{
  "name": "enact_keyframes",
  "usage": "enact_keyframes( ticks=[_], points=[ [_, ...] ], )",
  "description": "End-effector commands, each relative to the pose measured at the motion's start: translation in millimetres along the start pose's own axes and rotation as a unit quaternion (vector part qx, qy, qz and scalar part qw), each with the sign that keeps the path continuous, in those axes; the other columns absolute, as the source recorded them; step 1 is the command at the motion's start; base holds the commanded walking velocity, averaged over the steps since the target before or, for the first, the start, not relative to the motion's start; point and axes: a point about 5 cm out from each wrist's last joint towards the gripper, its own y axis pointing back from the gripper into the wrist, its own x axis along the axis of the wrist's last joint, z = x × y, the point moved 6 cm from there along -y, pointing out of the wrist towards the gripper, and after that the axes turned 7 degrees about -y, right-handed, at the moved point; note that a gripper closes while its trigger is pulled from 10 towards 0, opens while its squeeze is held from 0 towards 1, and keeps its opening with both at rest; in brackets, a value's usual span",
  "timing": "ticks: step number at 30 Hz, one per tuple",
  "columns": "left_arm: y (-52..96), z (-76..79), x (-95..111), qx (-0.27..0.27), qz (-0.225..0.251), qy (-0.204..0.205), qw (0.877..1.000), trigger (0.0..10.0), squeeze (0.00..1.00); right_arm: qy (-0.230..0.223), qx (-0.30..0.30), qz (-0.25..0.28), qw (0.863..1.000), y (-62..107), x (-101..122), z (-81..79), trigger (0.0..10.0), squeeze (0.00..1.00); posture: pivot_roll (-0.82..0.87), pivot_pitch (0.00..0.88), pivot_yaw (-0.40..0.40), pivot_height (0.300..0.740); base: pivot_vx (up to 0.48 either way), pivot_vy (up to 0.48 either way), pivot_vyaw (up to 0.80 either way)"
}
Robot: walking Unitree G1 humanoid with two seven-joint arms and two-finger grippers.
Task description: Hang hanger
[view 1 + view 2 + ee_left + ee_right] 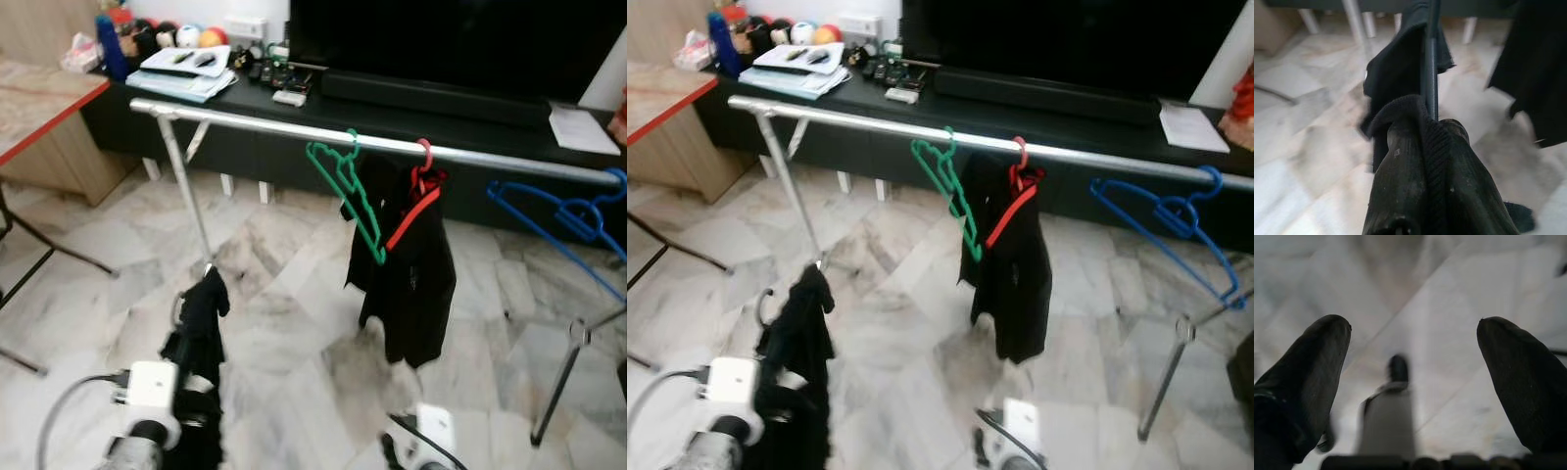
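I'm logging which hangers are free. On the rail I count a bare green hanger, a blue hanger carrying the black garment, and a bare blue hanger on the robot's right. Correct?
Not quite. The black garment hangs on a red hanger, not a blue one, as the left eye view shows. The green hanger and the blue hanger are bare on the rail, as you said.

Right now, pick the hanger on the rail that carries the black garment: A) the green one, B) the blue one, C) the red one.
C: the black garment drapes from the red hanger on the rail, while the green hanger beside it and the blue hanger further right hang bare.
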Motion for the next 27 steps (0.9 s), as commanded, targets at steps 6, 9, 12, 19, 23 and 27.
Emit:
enact_keyframes(
  ticks=[6,9,12,19,23,27],
  points=[
    [0.5,-11.3,7.7,0.014,0.016,-0.010,1.000,10.0,0.00,-0.002,0.015,-0.013,1.000,0.4,-8.2,-13.4,10.0,0.00,0.07,0.161,-0.080,0.740,0.367,0.000,0.00],
    [0.1,-11.0,8.5,0.013,0.017,-0.010,1.000,10.0,0.00,-0.002,0.016,-0.014,1.000,0.5,-8.7,-13.8,10.0,0.00,0.08,0.160,-0.079,0.740,0.366,0.000,0.00],
    [-0.4,-11.3,9.3,0.014,0.018,-0.011,1.000,10.0,0.00,-0.003,0.016,-0.014,1.000,0.4,-8.7,-14.0,10.0,0.00,0.08,0.159,-0.079,0.740,0.368,0.000,0.00],
    [-1.6,-10.1,9.6,0.011,0.016,-0.013,1.000,10.0,0.00,-0.004,0.018,-0.015,1.000,0.4,-8.9,-15.0,10.0,0.00,0.08,0.159,-0.079,0.740,0.353,0.000,0.00],
    [-2.6,-8.2,10.5,0.008,0.018,-0.012,1.000,10.0,0.00,-0.005,0.018,-0.015,1.000,0.4,-9.0,-15.1,10.0,0.00,0.08,0.159,-0.080,0.740,0.066,0.000,0.00],
    [-3.4,-7.3,11.0,0.007,0.018,-0.013,1.000,10.0,0.00,-0.005,0.018,-0.015,1.000,0.4,-8.8,-14.9,10.0,0.00,0.08,0.160,-0.082,0.740,0.000,0.000,0.00]
  ],
)
